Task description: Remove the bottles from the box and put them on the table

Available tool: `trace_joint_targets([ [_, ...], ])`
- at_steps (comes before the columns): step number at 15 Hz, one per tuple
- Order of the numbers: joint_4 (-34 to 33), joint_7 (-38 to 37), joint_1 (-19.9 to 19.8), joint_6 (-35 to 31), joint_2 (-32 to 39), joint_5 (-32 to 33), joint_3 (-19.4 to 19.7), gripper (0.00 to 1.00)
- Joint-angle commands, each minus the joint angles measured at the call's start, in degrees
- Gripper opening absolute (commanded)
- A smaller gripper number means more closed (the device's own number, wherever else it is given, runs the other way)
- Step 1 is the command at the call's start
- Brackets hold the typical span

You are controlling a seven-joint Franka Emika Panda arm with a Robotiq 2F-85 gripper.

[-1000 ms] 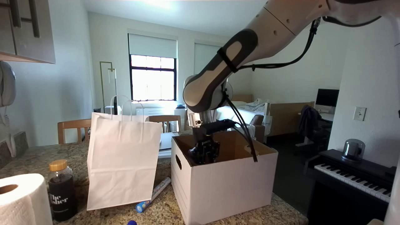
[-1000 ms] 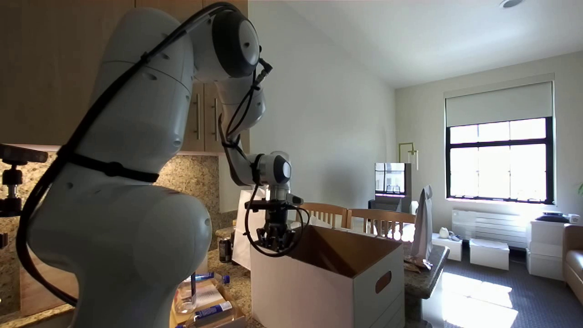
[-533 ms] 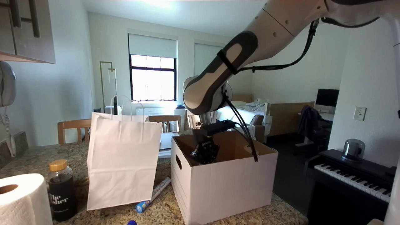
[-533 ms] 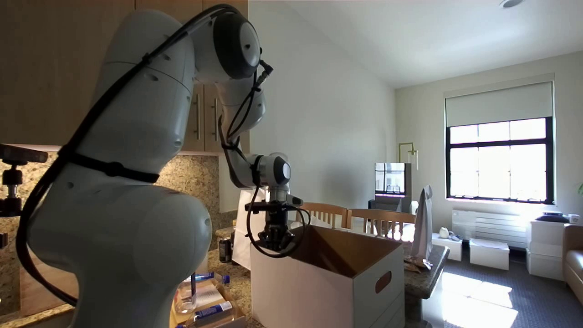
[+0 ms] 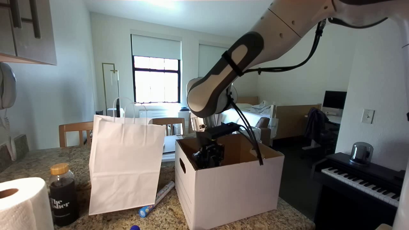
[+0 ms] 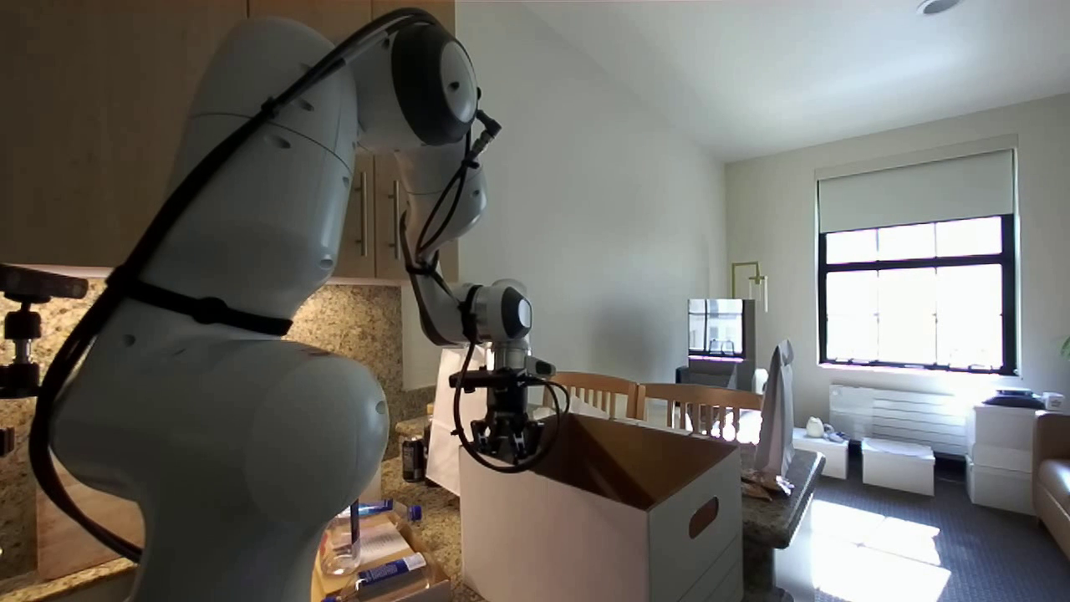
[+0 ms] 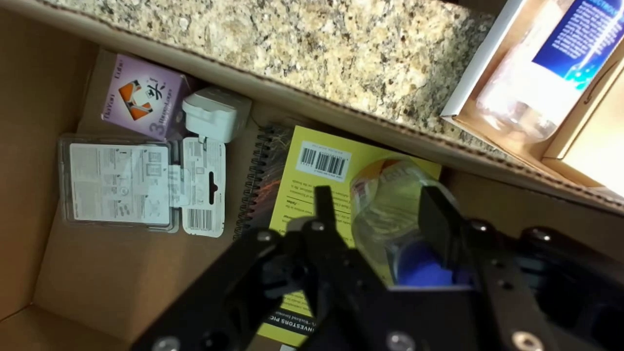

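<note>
One clear bottle [image 7: 385,224], marked by a patch of blue (cap or label, it cannot be told which), is shown inside the white box [image 5: 236,191], mostly framed between the parted jaws of the gripper [image 7: 378,200]. No grip is seen, and whether the jaws are above the bottle or beside it cannot be told from the wrist view. Part of the bottle is hidden by the gripper, and a yellow book [image 7: 300,195] is seen beneath it. More bottles [image 6: 391,573] are held in a shallow cardboard tray [image 7: 480,58] near the box, on the speckled table [image 7: 302,39]. Slipping is judged the likeliest mishap: smooth, rounded plastic could be squeezed sideways if it were pinched off-centre or too near its end. The book could be nipped or dragged along if the jaws were sent too low. A spiral notebook [image 7: 263,180] alongside could be snagged in the same way. During a lift, a weak hold could be undone against the box's rim, which is shown close by, and the bottle could be dropped back inside.
</note>
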State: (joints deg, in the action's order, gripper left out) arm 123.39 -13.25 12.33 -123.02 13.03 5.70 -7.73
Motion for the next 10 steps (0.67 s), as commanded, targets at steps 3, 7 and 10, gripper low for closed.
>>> trace_joint_targets([
  [3,0.91,1.23,0.16,-1.13,-0.55,1.91,-0.48,0.93],
  [7,0.52,1.03,0.38,-1.18,0.24,3.23,-0.63,1.0],
  [10,-0.49,0.88,0.37,-1.73,1.61,3.6,-0.59,1.0],
])
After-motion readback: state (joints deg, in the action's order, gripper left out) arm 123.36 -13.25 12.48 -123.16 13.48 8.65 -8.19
